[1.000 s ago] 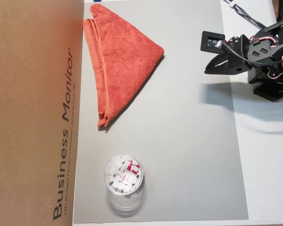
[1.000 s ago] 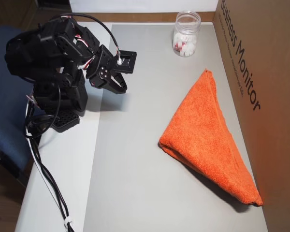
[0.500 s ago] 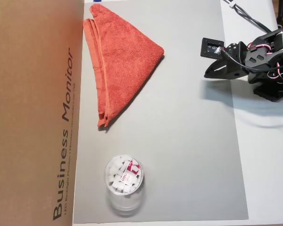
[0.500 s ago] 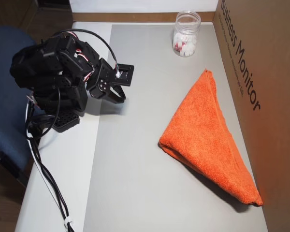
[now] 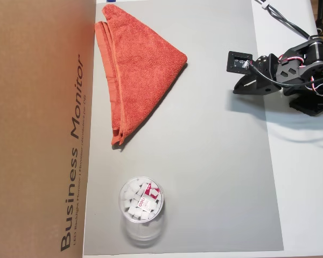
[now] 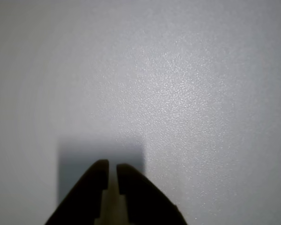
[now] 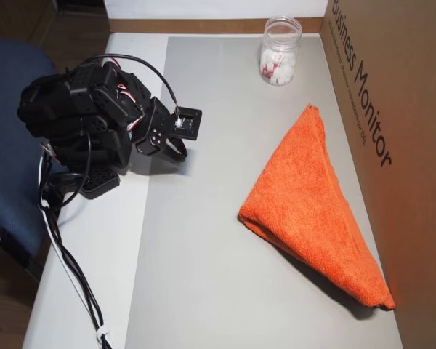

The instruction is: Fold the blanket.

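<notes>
The blanket (image 5: 137, 64) is an orange-red terry towel folded into a triangle. It lies on the grey mat (image 5: 215, 161) against the cardboard box, and shows the same in the other overhead view (image 7: 312, 203). My black gripper (image 5: 236, 90) is at the mat's right edge, well away from the blanket and pointing down at the mat. The other overhead view has the gripper (image 7: 182, 154) left of the blanket. In the wrist view the gripper (image 6: 112, 165) is shut with only a thin slit between its tips. It holds nothing, and only bare mat lies below.
A clear plastic cup (image 5: 141, 207) with white pieces inside stands on the mat near the box (image 5: 37, 129). The cup (image 7: 280, 51) sits at the far end in the other overhead view. Cables (image 7: 73, 276) trail from the arm base, beside a blue chair (image 7: 7, 145).
The gripper has dropped lower over the mat's edge. The blanket and cup have not moved.
</notes>
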